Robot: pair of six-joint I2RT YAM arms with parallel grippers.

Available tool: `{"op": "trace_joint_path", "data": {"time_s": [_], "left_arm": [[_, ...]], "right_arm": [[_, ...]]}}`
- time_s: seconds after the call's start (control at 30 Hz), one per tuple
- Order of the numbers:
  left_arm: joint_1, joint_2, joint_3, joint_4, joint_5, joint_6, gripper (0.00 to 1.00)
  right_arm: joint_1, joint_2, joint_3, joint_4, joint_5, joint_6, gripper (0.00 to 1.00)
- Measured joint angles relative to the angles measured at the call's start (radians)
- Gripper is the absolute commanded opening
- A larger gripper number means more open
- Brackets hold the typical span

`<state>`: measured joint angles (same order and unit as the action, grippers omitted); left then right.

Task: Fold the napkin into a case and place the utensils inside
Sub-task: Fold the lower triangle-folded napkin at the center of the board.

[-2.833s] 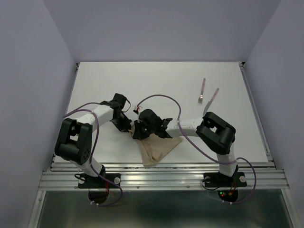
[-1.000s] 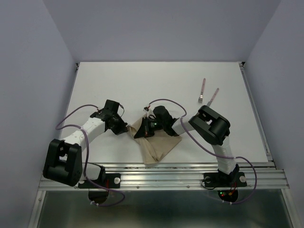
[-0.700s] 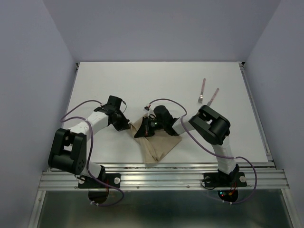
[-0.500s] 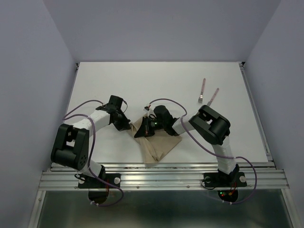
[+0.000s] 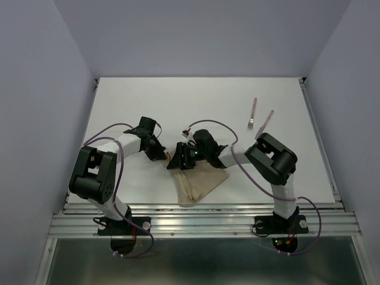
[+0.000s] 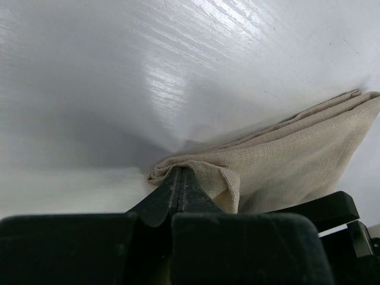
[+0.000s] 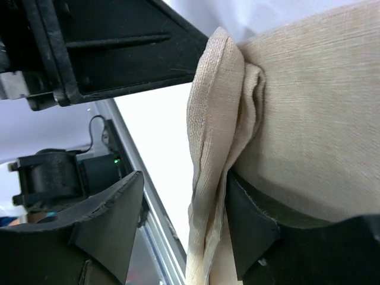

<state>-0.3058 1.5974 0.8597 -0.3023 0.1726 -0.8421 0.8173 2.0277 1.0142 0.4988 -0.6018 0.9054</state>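
- Left gripper (image 6: 180,180): jaws closed, pinching a folded corner of the napkin (image 6: 285,155)
- Right gripper (image 7: 181,196): jaws parted, napkin fold between them

White matte worktop (image 5: 196,101) w/ faint grain, showing a soft glare patch in the left wrist view, boxed in on 3 sides by bare pale lavender-grey walls: back wall (image 5: 202,35), left wall (image 5: 35,119), right wall (image 5: 353,89). Near edge has a ribbed aluminium rail (image 5: 202,222) running L to R, w/ a dark glossy panel (image 5: 202,261) below it, and thin metal strips (image 5: 321,142) run along the worktop's side edges. Light is even & diffuse from above, shadows soft, the walls shading darker twd the near corners.
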Motion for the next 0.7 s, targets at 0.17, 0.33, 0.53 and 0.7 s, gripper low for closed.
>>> {"op": "trace_joint_path", "data": {"time_s": [0.17, 0.33, 0.53, 0.7], "left_arm": [[0.000, 0.009, 0.006, 0.003, 0.006, -0.001, 0.00], [0.000, 0.016, 0.009, 0.009, 0.010, -0.001, 0.00], [0.000, 0.026, 0.019, 0.008, 0.012, -0.001, 0.00], [0.000, 0.029, 0.022, 0.006, 0.013, -0.002, 0.00]], "right_arm": [[0.000, -0.068, -0.010, -0.126, 0.083, -0.059, 0.64], [0.016, -0.209, -0.054, -0.314, 0.248, -0.140, 0.72], [0.121, -0.396, -0.060, -0.471, 0.483, -0.229, 0.68], [0.285, -0.417, -0.019, -0.600, 0.666, -0.295, 0.65]]}}
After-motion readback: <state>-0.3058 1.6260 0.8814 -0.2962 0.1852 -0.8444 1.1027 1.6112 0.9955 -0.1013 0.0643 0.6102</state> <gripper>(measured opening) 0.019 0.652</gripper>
